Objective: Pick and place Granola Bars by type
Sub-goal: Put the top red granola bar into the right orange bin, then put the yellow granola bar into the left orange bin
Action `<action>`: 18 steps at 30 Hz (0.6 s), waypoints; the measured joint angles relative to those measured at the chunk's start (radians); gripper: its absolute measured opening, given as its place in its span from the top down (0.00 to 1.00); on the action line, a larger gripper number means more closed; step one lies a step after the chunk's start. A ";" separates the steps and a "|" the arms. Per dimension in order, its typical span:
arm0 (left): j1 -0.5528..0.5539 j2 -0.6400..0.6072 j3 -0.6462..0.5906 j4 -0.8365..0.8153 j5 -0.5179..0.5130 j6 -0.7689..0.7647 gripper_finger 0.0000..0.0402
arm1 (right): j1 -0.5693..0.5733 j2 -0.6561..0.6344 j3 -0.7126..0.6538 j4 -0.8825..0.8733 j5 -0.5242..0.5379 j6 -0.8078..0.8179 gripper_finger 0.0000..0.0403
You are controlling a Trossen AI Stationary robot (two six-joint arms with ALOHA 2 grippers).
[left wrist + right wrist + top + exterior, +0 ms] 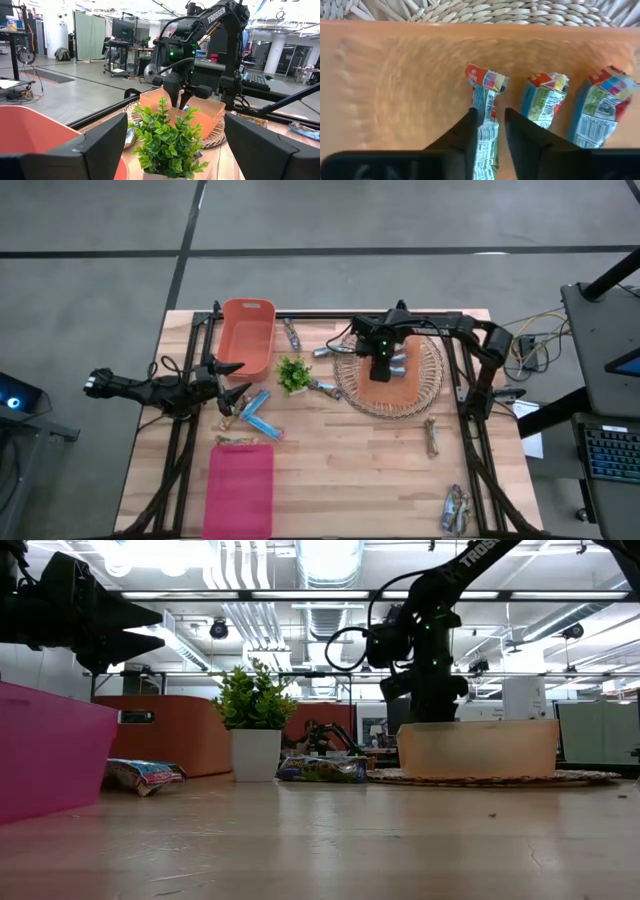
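Worktop: pale wood worktop point(380, 470) on a grey floor; an open workshop shows beyond it in the low view.
Left gripper point(233, 380): hovers at the left side, between the orange bin point(247, 335) and the pink bin point(240, 490); jaws spread, holding nothing; it looks to be waiting.
Blue bars point(257, 417): lie loose on the worktop just beside the left jaws; a tan bar point(236, 441) lies at the pink bin's far edge.
Plant point(293, 373): stands mid-worktop; loose bars lie near it, one beyond it point(291, 334) and one beside it point(325, 388).
Right gripper point(487, 131): down inside the peach tray point(395, 90) on the wicker mat point(430, 385); jaws opening to release a silver-blue bar point(486, 107), its end near the tray floor.
Sorted so far: two more bars of the same type point(545, 97) point(602, 107) lie side by side in the tray.
Right side: one bar point(432, 437) and a few more point(455, 508) lie loose near the front corner.
Progress: early to middle, I judge; one type is gathering in the tray; most bars are unsorted; whether the other bins hold any I cannot tell.
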 joint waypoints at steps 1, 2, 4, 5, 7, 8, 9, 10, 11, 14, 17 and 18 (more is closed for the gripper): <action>0.000 0.000 0.000 0.000 0.000 0.000 0.22 | 0.000 -0.006 0.000 0.000 0.006 0.001 0.74; 0.000 0.000 0.000 0.000 0.000 0.000 0.22 | 0.000 -0.013 0.000 -0.002 0.013 0.001 0.72; 0.000 0.000 0.000 0.000 0.000 0.000 0.22 | 0.000 -0.028 0.000 -0.003 0.014 0.003 0.68; 0.000 0.000 0.000 0.000 0.000 0.000 0.22 | 0.000 -0.036 0.000 -0.004 0.016 0.007 0.66; 0.000 0.000 0.000 0.000 0.000 0.000 0.22 | 0.000 -0.054 0.000 -0.006 0.016 0.020 0.63; 0.000 0.000 0.000 0.000 0.000 0.000 0.22 | 0.000 -0.066 0.000 -0.006 0.016 0.027 0.62; 0.000 0.000 0.000 0.000 0.000 0.000 0.22 | 0.000 -0.079 0.000 -0.008 0.016 0.034 0.61; 0.000 0.000 0.000 0.000 0.000 0.000 0.22 | 0.000 -0.092 0.000 -0.011 0.016 0.040 0.60; 0.000 0.000 0.000 0.000 0.000 0.000 0.22 | 0.000 -0.107 0.000 -0.010 0.016 0.051 0.59; 0.000 0.000 0.000 0.000 0.000 0.000 0.22 | 0.000 -0.156 -0.003 -0.011 0.018 0.110 0.56; 0.000 0.000 0.000 0.000 0.000 0.000 0.22 | 0.006 -0.212 -0.003 -0.010 0.021 0.220 0.55; 0.000 0.000 0.000 0.000 0.000 0.000 0.22 | 0.011 -0.230 -0.003 -0.010 0.021 0.266 0.54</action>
